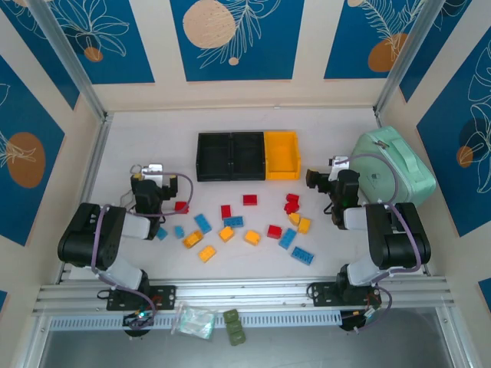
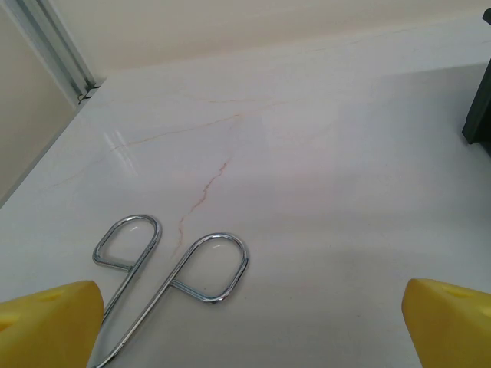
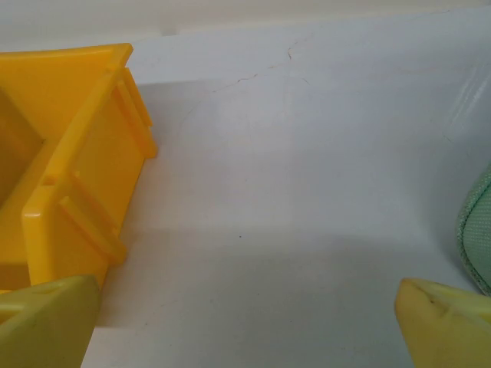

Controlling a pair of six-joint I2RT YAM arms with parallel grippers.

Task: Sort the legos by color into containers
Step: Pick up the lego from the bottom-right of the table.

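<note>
Both arms sit low, one on each side of the brick pile. Left end effector [image 2: 249,326] is released, yellow fingertips [image 2: 47,326] spread wide with nothing between them, over bare tabletop [image 1: 153,138] toward the left edge. Chrome wire loops [image 2: 176,268] lie flat on the tabletop just ahead of it. Right end effector [image 3: 245,326] is also released and holds nothing, toward the right edge between the yellow container [image 3: 84,176] and the mint-green case [image 1: 391,165]. Containers [image 1: 232,156] sit in a row mid-tabletop toward the far edge: two black on the left, the yellow one joined on the right. Legos [image 1: 233,221], red, light blue and yellow-orange, lie scattered loose on the tabletop between the containers and the near edge. Olive-green blocks [image 1: 234,326] and a clear bag [image 1: 192,320] lie past the near edge, by the rail.
</note>
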